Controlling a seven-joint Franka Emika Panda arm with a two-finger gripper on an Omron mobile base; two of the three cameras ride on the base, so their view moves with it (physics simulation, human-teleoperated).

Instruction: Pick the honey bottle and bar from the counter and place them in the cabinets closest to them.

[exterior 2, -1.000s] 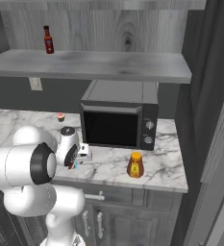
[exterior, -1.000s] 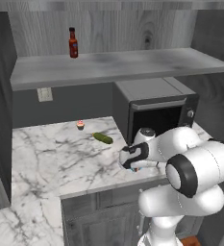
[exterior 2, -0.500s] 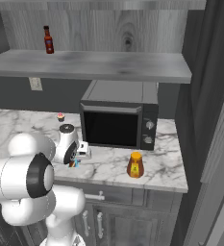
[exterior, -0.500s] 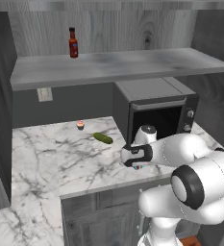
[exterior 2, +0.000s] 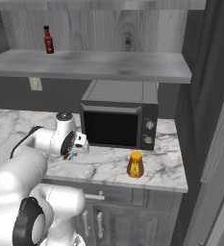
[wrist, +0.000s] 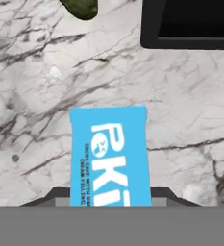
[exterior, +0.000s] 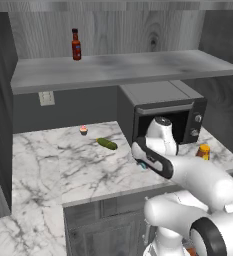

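The cabinets (exterior: 123,70) take up the back of the scene, grey wood-grain with a long open shelf running across above the worktop. A dark-red sauce bottle (exterior: 76,44) with a black cap stands upright on that shelf toward its left end. Below lies the counter (exterior: 63,165), white marble with grey veins, over grey lower doors (exterior 2: 111,223) with silver bar handles. A black microwave (exterior 2: 119,117) sits at the far right of the counter under the shelf, its door shut.

The white arm reaches low across the counter in front of the microwave, and the gripper (exterior 2: 71,155) hangs at the slab just left of the microwave's near corner. In the hand view the bar (wrist: 109,156), in its bright blue wrapper with white lettering, is held just above the marble and runs down between the two dark finger tips. The jaws look drawn together on the bar's sides, though the contact itself falls below the edge of the picture. A sliver of blue and reddish brown shows under the hand in the right base view.

The honey bottle (exterior 2: 135,165) stands upright on the counter near its front edge, right of the gripper and in front of the microwave's control panel, well apart from the bar.

A green pickle-like vegetable (exterior: 107,144) lies on the marble left of the microwave, and farther back a small cupcake (exterior: 83,130) stands near the wall.
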